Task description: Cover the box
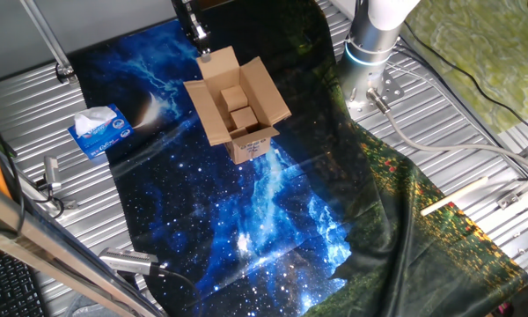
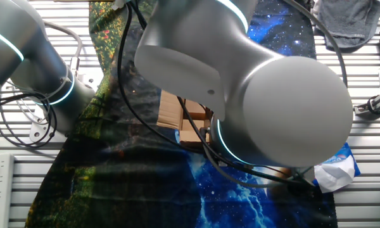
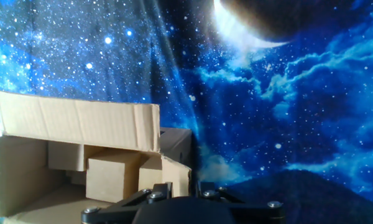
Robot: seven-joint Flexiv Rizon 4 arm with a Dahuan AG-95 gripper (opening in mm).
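Hand view: the dark gripper shows along the bottom edge; the fingers are nearly closed, with a small gap between them. In the other fixed view the arm (image 2: 253, 101) hides most of the box (image 2: 180, 117). One fixed view: the box (image 1: 238, 110) stands on the starry blue cloth (image 1: 246, 220), flaps open, white label facing front; smaller cardboard blocks (image 1: 238, 106) lie inside. The gripper (image 1: 197, 33) sits just beside the rear flap, partly cut off at the top edge. A tissue box (image 1: 99, 130) rests well apart to the left. Cloth in front of the box is unoccupied.
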